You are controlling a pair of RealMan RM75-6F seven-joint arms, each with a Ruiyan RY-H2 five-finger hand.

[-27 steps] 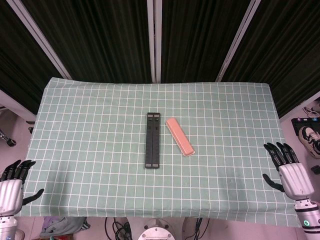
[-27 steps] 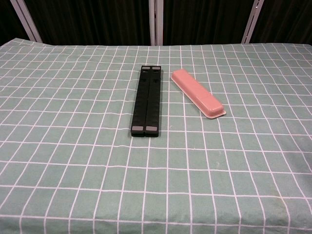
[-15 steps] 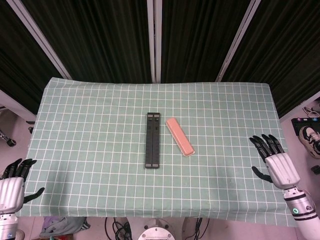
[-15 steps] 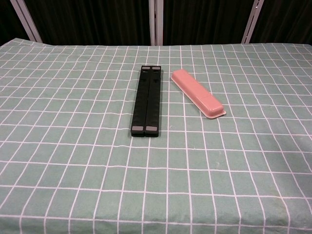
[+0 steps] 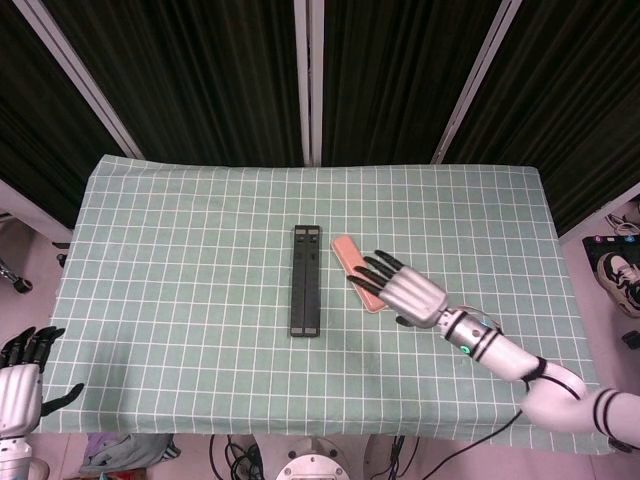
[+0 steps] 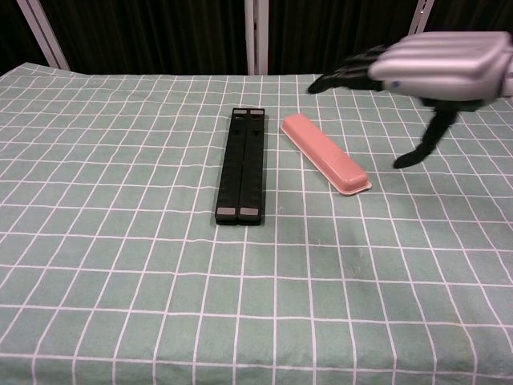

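A long pink case lies slanted at the middle of the checked green cloth. Just to its left lies a long black bar, made of two strips side by side. My right hand hovers above the pink case's near end, fingers spread and stretched toward the bar, holding nothing. In the head view it covers the lower half of the case. My left hand hangs off the table's near left corner, fingers apart and empty.
The green checked tablecloth covers the whole table. Dark curtains with white poles stand behind its far edge. Shoes lie on the floor to the right, and cables lie below the front edge.
My right hand has swept from the table's right edge leftward to hover over the pink case, and it now shows in the chest view. The left hand barely moved. Case and bar unmoved.
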